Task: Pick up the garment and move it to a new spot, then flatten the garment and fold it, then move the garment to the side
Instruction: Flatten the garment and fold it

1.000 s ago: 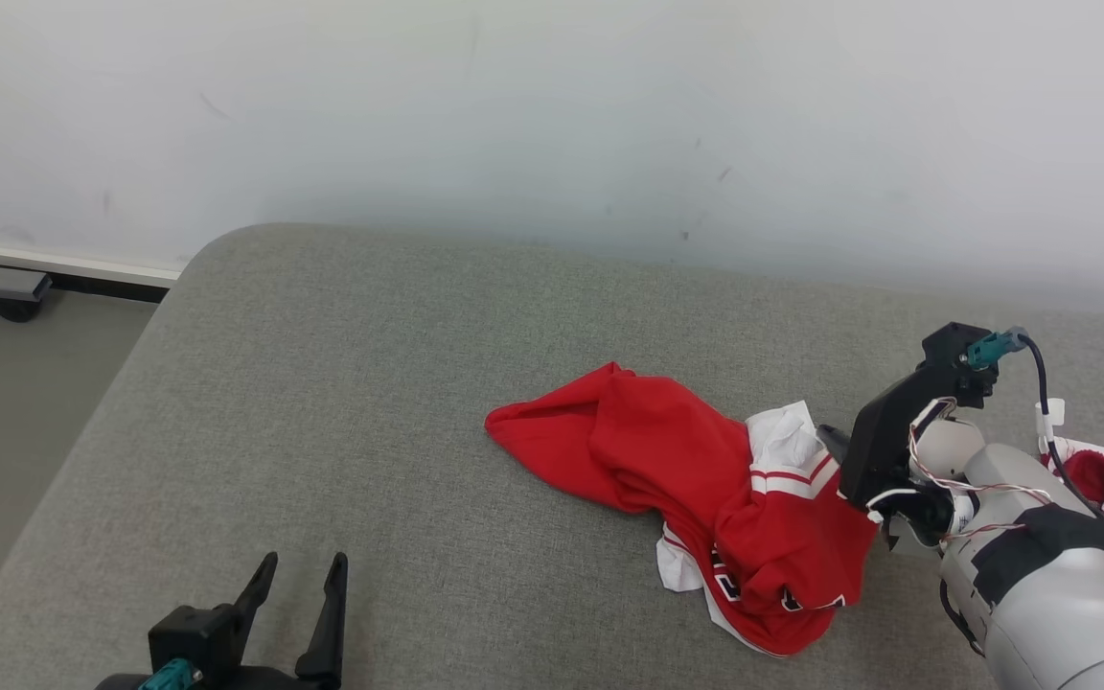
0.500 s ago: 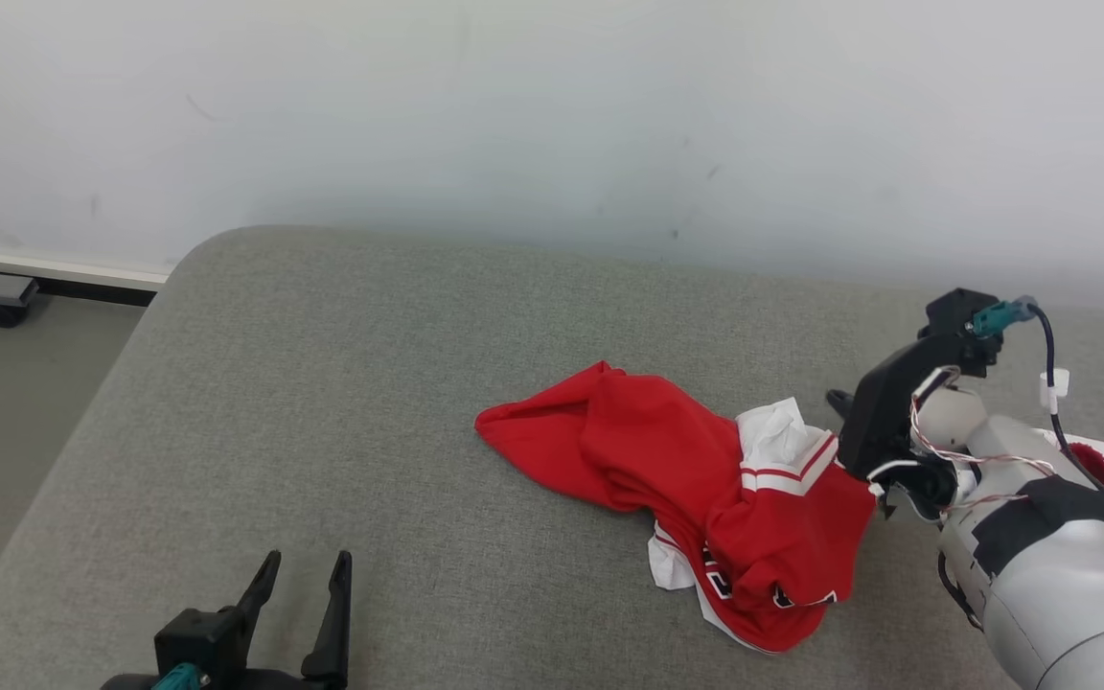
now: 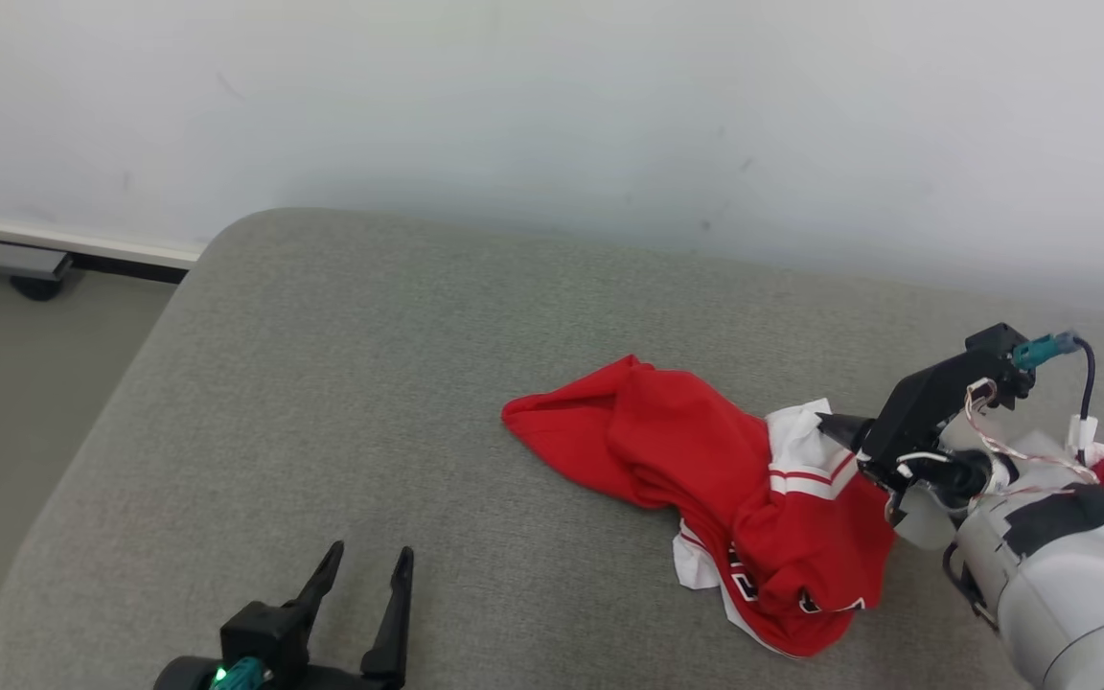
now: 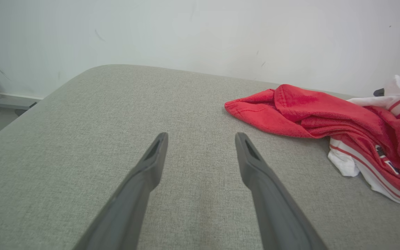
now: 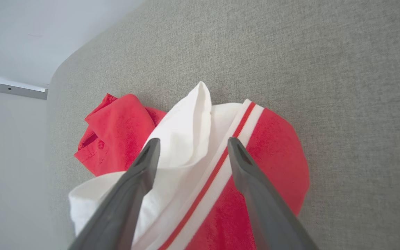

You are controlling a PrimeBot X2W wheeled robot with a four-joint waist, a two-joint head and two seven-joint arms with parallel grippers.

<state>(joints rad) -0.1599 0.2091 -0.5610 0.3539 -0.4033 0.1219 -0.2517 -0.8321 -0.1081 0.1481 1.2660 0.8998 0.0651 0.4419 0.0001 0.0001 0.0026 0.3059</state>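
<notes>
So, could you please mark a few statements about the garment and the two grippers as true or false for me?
1. The red and white garment lies bunched on the grey cushion. True.
2. The left gripper is shut on the garment. False: it is open over bare cushion, apart from the garment.
3. The right gripper is open over the garment's white part. True.
4. The garment is folded into a neat flat rectangle. False: it is crumpled, not yet flattened or folded.
</notes>
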